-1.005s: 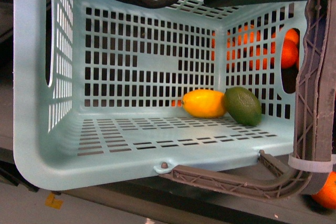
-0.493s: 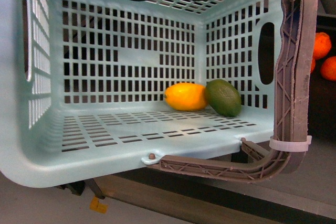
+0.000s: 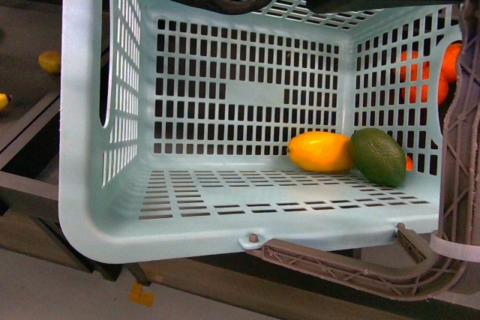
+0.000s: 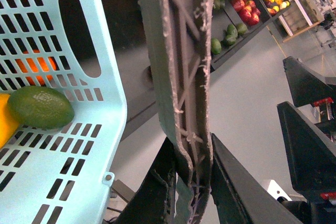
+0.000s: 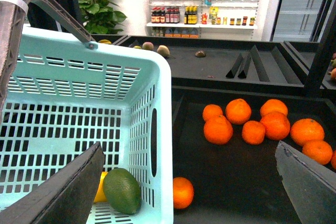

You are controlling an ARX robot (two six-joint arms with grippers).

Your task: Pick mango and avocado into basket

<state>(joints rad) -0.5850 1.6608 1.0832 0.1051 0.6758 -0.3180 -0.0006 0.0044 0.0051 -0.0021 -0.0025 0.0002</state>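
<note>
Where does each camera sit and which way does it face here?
Front: on the robot's body, looking into the basket at mango and avocado; no gripper shows.
Left wrist: on the left arm, looking along the handle clamped in the left gripper.
Right wrist: on the right arm, over oranges; right gripper open.
Shared: all three show the avocado in the basket.

The basket (image 3: 225,103) is light teal, its walls and floor pierced with rows of small rectangular slots. Its handle (image 3: 337,264) is grey-brown with a criss-cross ribbed pattern, tied with a white zip tie (image 3: 454,250). The mango (image 3: 320,151) is plain yellow-orange and the avocado (image 3: 379,157) dull dark green. The oranges (image 5: 238,111) are bright orange on a black counter (image 5: 231,182).
</note>
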